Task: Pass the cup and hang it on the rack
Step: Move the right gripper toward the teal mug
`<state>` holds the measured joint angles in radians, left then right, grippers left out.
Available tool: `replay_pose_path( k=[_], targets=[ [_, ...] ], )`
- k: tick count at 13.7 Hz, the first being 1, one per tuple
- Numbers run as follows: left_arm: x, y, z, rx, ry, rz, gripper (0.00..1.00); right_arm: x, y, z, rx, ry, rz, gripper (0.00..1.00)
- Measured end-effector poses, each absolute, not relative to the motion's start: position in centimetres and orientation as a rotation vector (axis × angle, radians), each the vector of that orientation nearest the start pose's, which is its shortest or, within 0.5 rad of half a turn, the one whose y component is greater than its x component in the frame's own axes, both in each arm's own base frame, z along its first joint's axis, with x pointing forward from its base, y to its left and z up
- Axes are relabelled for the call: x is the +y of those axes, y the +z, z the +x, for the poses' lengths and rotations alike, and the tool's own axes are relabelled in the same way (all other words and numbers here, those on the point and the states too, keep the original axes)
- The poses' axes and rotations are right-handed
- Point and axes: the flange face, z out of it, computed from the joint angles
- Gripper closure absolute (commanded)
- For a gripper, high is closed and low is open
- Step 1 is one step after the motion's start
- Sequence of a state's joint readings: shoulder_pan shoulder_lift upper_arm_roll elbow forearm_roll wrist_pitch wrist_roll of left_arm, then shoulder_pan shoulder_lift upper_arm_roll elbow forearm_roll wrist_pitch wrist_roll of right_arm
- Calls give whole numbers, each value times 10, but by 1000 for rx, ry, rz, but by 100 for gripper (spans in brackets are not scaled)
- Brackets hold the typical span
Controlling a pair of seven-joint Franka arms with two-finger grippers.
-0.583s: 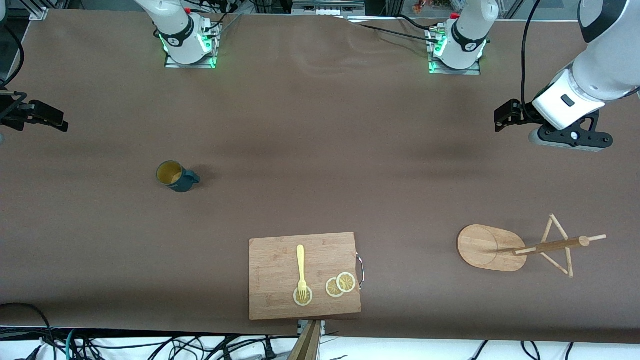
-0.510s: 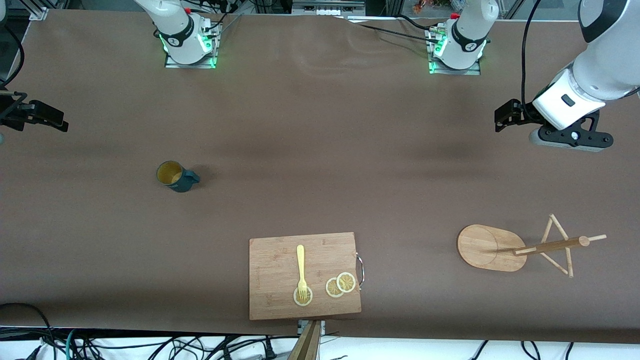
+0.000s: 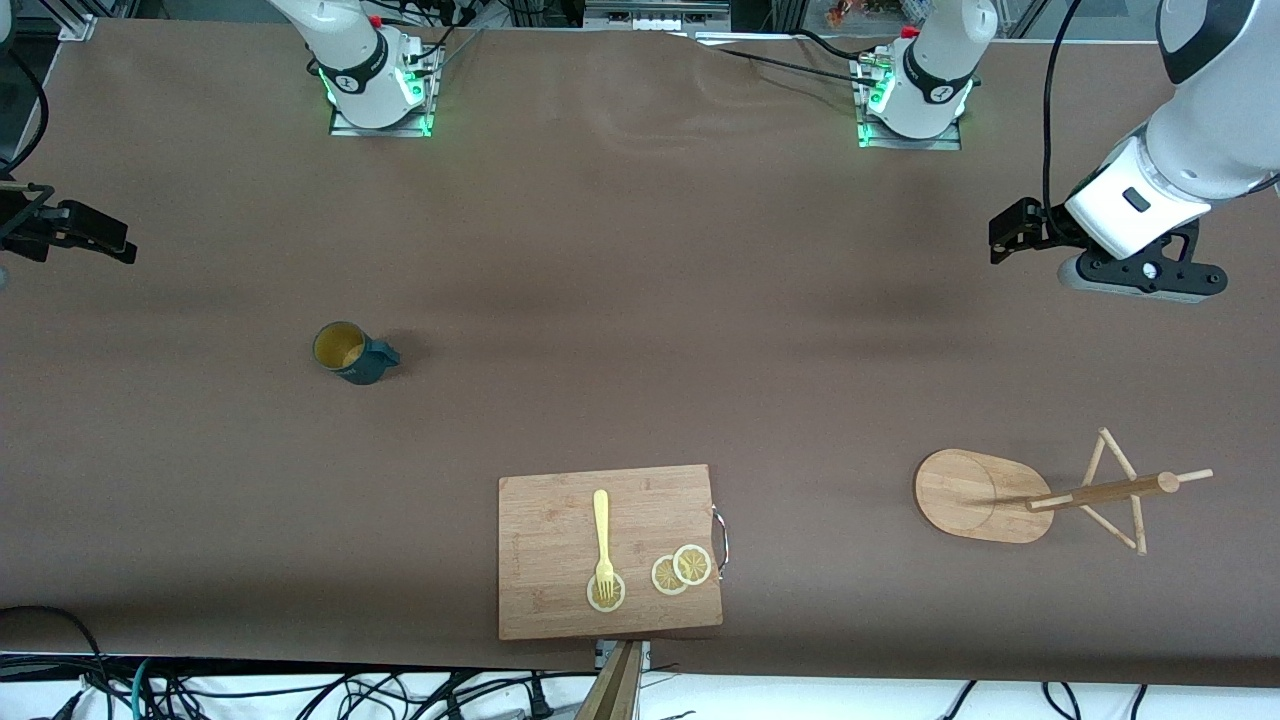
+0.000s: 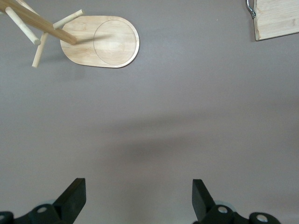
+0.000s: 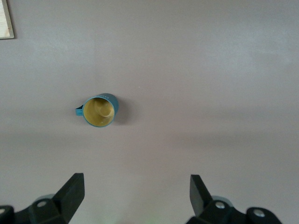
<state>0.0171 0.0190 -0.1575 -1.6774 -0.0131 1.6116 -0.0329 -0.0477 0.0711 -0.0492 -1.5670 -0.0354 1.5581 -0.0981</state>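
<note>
While the cup stands upright on the table toward the right arm's end, handle turned toward the table's middle, you have the right gripper up over bare table at that same end, fingers spread wide and empty. That makes the right arm the nearer one for the pickup, I judge. Your left gripper, equally wide and empty, hangs over the other end, where the rack stands, farther from the front camera than the cup and well apart from it.
</note>
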Motion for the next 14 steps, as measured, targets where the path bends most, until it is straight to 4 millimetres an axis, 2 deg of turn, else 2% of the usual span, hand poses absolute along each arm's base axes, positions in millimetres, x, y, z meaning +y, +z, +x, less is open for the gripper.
replay_pose_path(
  k=[5,8,14],
  targets=[
    [-83,569,552,180,130,-3142,0,-58,585,570,-3,132,-3170,0],
    [-95,570,551,214,126,-3140,0,-58,585,570,-3,133,-3170,0],
    [-95,570,551,213,125,-3140,0,-58,580,572,-2,148,-3168,0]
  ],
)
